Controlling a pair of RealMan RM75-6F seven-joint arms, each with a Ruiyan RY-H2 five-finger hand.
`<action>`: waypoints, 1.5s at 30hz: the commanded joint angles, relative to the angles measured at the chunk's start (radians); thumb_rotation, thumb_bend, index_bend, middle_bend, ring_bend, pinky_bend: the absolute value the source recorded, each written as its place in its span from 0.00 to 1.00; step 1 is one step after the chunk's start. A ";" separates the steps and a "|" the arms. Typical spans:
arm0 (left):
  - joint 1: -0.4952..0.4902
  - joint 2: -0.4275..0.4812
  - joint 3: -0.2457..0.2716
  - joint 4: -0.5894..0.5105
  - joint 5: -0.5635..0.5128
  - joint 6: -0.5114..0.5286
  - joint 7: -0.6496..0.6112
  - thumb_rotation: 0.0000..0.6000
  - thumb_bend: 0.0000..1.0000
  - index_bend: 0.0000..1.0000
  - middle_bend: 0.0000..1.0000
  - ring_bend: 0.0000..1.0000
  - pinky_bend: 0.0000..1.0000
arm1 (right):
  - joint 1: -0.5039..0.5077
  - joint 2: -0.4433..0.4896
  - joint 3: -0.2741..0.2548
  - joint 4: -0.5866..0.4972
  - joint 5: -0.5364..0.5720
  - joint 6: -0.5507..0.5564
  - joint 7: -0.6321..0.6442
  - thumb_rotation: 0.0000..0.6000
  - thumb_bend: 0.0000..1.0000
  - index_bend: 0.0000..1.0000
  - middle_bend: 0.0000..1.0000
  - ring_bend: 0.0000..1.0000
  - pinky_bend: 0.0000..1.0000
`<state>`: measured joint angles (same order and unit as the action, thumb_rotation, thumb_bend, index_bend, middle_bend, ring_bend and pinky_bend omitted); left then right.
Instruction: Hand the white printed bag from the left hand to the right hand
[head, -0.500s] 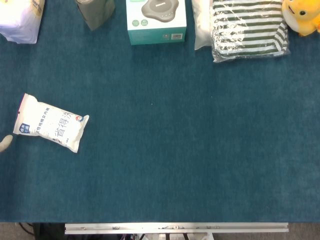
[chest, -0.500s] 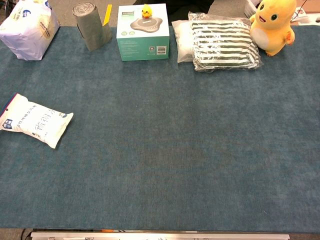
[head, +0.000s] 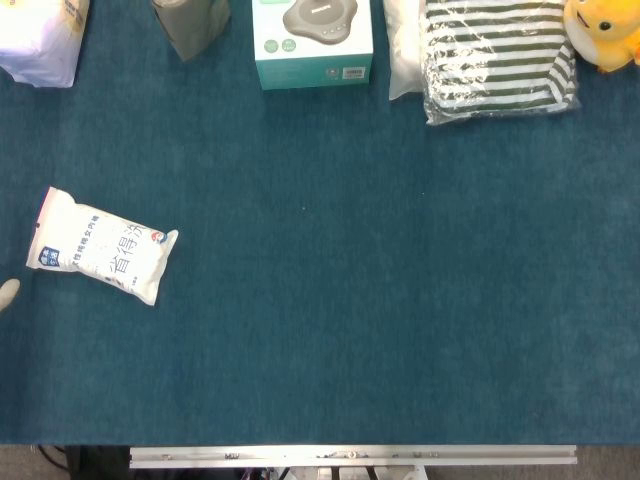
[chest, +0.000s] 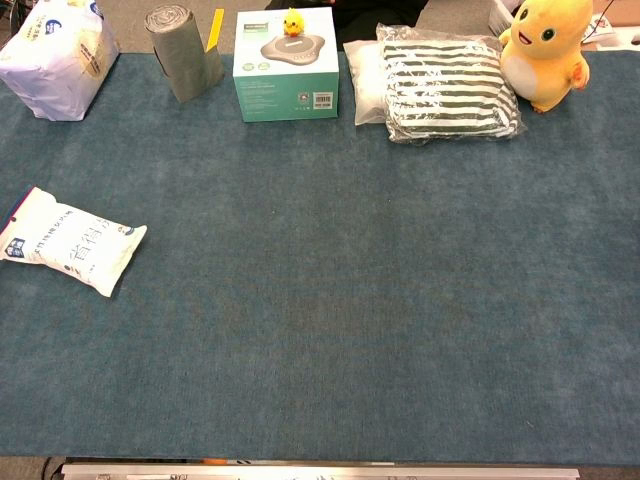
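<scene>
One white printed bag (head: 101, 247) lies flat and tilted on the blue tabletop (head: 380, 300) near its left edge, held by nothing. Just beside the bag's lower left corner, only a pale tip of the left hand (head: 7, 293) shows at the frame edge in the head view, apart from the bag; whether its fingers are spread or curled cannot be told. Along the far edge stand a teal box (chest: 286, 64), a striped packet (chest: 450, 86) and a yellow plush toy (chest: 545, 52).
</scene>
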<state>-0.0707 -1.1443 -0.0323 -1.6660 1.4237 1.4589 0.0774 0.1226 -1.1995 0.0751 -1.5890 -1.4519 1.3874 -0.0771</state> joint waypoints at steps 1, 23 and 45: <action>-0.004 -0.001 0.009 -0.013 0.016 -0.009 -0.007 1.00 0.16 0.14 0.09 0.17 0.42 | 0.004 0.009 0.005 -0.015 -0.008 0.007 -0.003 1.00 0.10 0.18 0.35 0.33 0.33; -0.168 -0.032 0.023 -0.048 0.024 -0.275 0.100 1.00 0.16 0.00 0.00 0.00 0.17 | 0.006 0.059 0.009 -0.091 0.005 0.020 -0.037 1.00 0.10 0.18 0.35 0.33 0.33; -0.263 -0.048 0.038 0.058 -0.053 -0.400 0.254 1.00 0.16 0.00 0.00 0.00 0.15 | -0.021 0.046 -0.016 -0.071 0.013 0.027 -0.020 1.00 0.10 0.18 0.35 0.33 0.33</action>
<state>-0.3329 -1.1954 0.0044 -1.6069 1.3738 1.0598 0.3323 0.1016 -1.1524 0.0598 -1.6609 -1.4386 1.4148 -0.0974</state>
